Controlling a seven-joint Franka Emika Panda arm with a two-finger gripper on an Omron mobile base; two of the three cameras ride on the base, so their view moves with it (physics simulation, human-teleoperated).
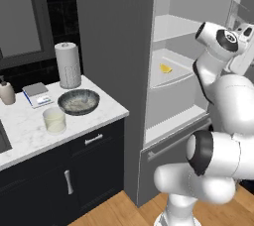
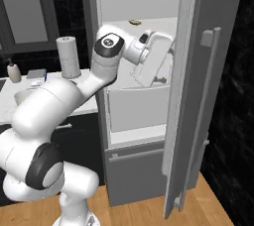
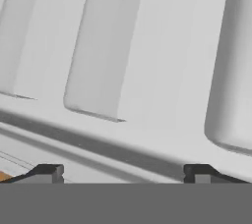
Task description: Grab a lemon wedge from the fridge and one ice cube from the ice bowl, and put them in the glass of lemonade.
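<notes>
The fridge stands open, with its white shelves showing. A tiny yellow lemon wedge lies on a middle shelf. On the marble counter to the left, the glass of lemonade stands in front of the dark ice bowl. My arm reaches into the fridge opening, and the white hand is up at shelf height, right of the wedge. In the hand view my gripper is open, its fingertips wide apart with nothing between them, facing a white ribbed fridge panel.
The fridge door with its long bar handle stands open close to the right of my hand. The lemon wedge lies on a middle shelf. A paper-towel roll, a soap bottle and a small scale share the counter.
</notes>
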